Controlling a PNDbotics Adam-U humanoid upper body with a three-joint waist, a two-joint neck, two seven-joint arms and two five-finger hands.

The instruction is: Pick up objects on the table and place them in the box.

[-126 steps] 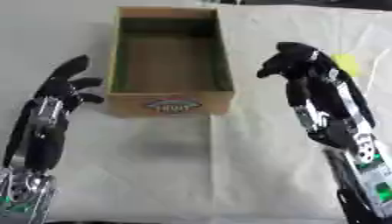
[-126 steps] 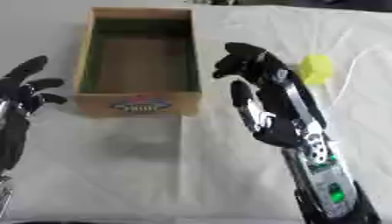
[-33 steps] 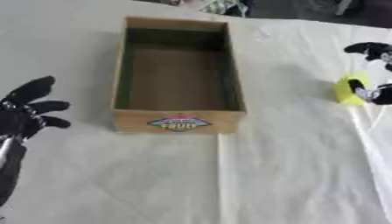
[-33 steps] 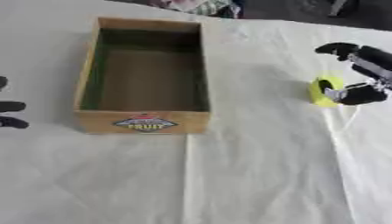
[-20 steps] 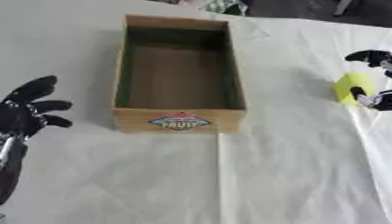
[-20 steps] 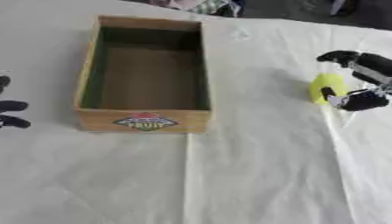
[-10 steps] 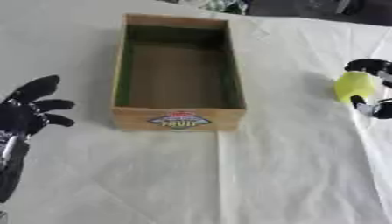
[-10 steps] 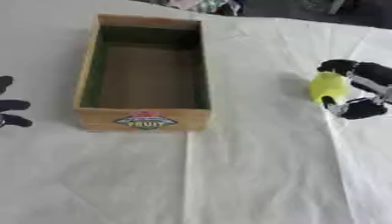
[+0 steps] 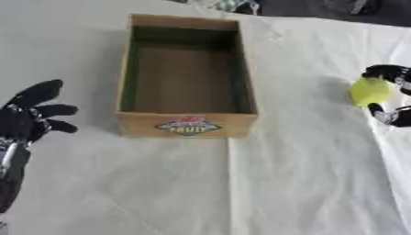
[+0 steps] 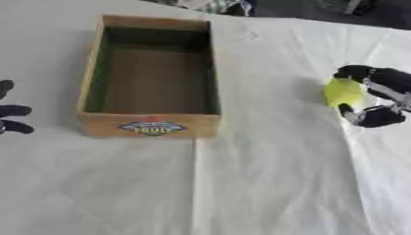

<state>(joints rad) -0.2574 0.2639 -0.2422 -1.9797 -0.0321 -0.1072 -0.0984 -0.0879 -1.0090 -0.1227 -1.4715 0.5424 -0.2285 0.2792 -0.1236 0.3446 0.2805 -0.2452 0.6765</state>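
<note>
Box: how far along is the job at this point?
Nothing is done yet: the box shows only its bare bottom. Not yet in hand: the right hand is open round a yellow-green ball on the cloth right of the box. Left: grasp the ball, carry it over and drop it in. The left hand idles open at the left edge.

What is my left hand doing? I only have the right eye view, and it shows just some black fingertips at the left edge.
Observer: The left eye view shows more of the left hand. It is open with fingers spread, left of the box and not touching it.
Operator: Fine. Here my right hand is open round the yellow ball. Where does the left arm come in from?
Observer: In the left eye view the left arm rises from the lower left corner and stays apart from the box.
</note>
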